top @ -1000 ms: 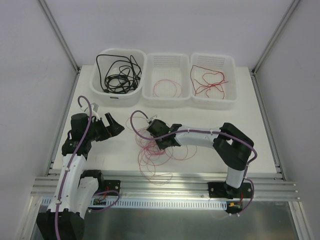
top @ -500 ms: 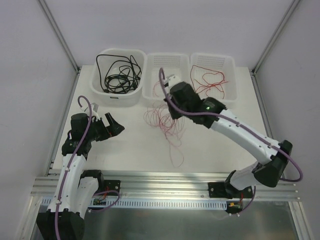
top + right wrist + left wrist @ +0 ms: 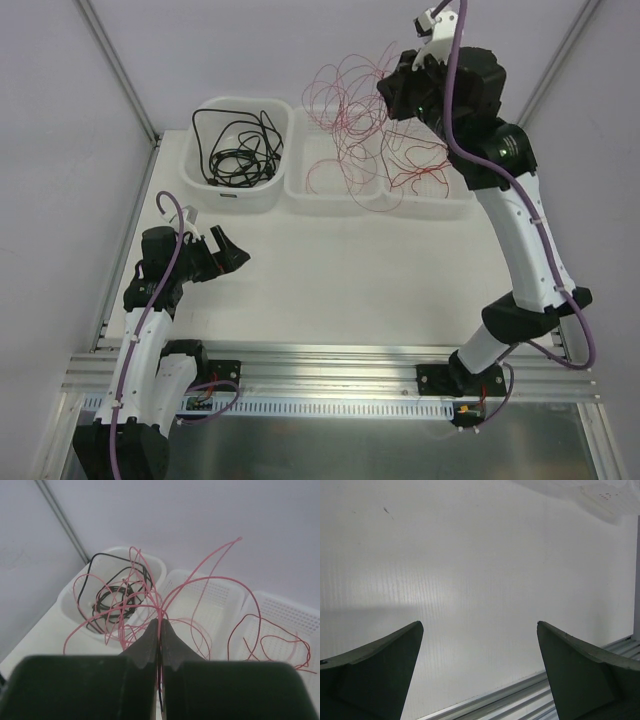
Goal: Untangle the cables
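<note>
My right tool (image 3: 160,626) is clamped shut on the fine pinkish-red wires (image 3: 200,587), held high with the loops dangling beneath it over the middle basket (image 3: 330,203). My left tool (image 3: 479,625) hangs wide open and empty over the bare counter (image 3: 470,555). I judge this the sorting step: next I should lower the bundle straight down into that basket, keep stray loops clear of the black cables (image 3: 235,150) to the tool's left, then release.

White table (image 3: 350,280), matte top. Three white containers stand directly on it, in a close row along the far edge. A solid-walled tub (image 3: 232,196) is at 11 o'clock, a perforated basket (image 3: 330,204) at 12 and a second basket (image 3: 432,206) of the same kind at 1.
</note>
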Available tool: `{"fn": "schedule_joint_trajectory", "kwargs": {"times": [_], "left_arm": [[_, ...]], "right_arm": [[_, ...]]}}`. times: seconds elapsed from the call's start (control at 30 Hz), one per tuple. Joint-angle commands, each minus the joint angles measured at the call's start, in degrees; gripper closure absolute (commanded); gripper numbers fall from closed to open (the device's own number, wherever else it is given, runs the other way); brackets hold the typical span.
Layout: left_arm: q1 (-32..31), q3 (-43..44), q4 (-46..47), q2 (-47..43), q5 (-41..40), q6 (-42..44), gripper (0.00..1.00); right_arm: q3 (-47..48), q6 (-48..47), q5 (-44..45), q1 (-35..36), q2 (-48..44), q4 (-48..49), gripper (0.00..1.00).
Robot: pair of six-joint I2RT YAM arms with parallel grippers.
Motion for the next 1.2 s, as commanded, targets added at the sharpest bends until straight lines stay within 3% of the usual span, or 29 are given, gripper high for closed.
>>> {"fn": "schedule_joint_trajectory", "kwargs": {"times": [0.0,0.2,0.5,0.73,0.93,1.07,1.17], "left_arm": [[-0.26,0.56,1.12,-0.21,1.78,1.12,0.01],[-0.34,0.3,1.04,-0.13,2.3,0.94,0.01],[-0.34,0.21,0.95,0.58,3.36,0.85,0.01],[-0.34,0.12,0.95,0.84,3.62,0.85,0.01],[-0.34,0.03,0.86,1.02,3.8,0.85,0.01],[-0.34,0.03,0.86,1.02,3.71,0.85,0.01],[-0.34,0.03,0.86,1.11,3.62,0.85,0.01]], "right_arm": [[0.44,1.05,-4.44,-4.06,5.8,8.98,0.99],[1.14,2.03,-11.3,-7.67,16.35,19.01,0.99],[0.27,-0.26,-5.41,-8.2,26.38,25.61,0.99],[-4.13,2.72,-5.41,-8.29,32.35,26.14,0.99],[-4.04,5.62,-7.6,-8.2,40.52,21.05,0.99],[-7.11,6.68,-8.66,-8.2,41.33,19.72,0.95],[-8.44,6.07,-8.31,-8.2,40.28,18.5,0.8]]}}
